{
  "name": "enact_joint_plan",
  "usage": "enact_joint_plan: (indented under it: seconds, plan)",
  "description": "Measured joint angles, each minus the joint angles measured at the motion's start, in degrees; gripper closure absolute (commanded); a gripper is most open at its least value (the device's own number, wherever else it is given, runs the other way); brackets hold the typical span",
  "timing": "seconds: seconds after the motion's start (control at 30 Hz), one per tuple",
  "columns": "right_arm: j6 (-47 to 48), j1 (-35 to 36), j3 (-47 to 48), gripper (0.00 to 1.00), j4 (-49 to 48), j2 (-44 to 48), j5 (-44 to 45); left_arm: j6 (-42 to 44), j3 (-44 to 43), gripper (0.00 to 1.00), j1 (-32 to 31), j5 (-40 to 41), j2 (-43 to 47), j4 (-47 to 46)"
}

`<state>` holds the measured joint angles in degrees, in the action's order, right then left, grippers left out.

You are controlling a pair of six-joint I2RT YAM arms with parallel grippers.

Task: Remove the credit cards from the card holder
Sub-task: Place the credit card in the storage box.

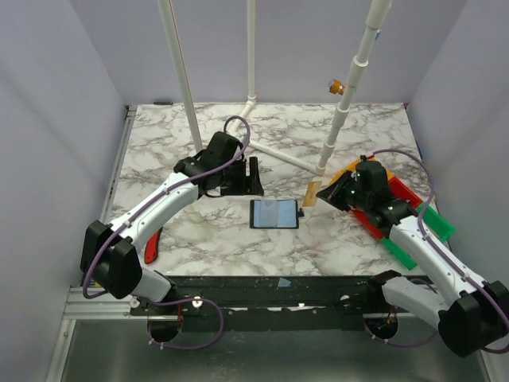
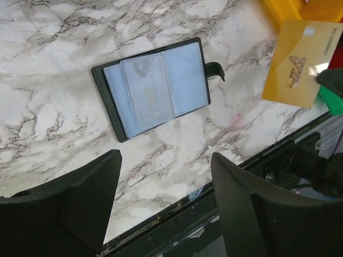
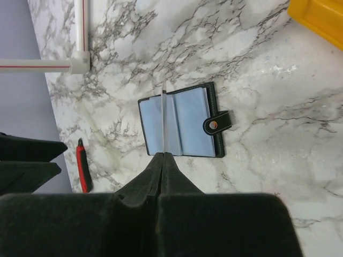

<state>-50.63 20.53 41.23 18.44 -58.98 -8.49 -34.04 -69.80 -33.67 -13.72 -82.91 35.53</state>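
The card holder [image 1: 274, 213] lies open and flat at the middle of the table [image 1: 159, 151], bluish sleeves up and snap tab at its right edge. It is a soft black folder, likely light enough to slide on the glossy marble top, so I judge it needs pinning while a card is drawn.

One gold credit card [image 2: 303, 64] is already out. The clenched right gripper [image 3: 162, 156] pinches it by an edge and holds it in the air, just right of the holder in the top view.

No card shows in the clear sleeves. The gold card looks thin, stiff and slick, and is probably best taken by an exposed short edge.

The left gripper [image 2: 166, 182] hangs released and empty, to the upper left of the holder. A yellow bin [image 3: 316, 21] shows at the upper right of the right wrist view.
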Motion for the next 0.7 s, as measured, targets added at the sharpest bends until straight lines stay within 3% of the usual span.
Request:
enact_joint_plan:
  seconds: [0.33, 0.7]
  plan:
    - [-3.3, -0.7, 5.8, 0.99, 16.3, 7.7, 12.5, 3.5, 3.7, 0.3, 0.0, -2.1, 3.0, 1.5]
    - [-6.4, -1.9, 14.3, 0.99, 34.1, 8.8, 27.5, 4.3, 5.6, 0.3, 0.0, -5.7, 4.4, 1.8]
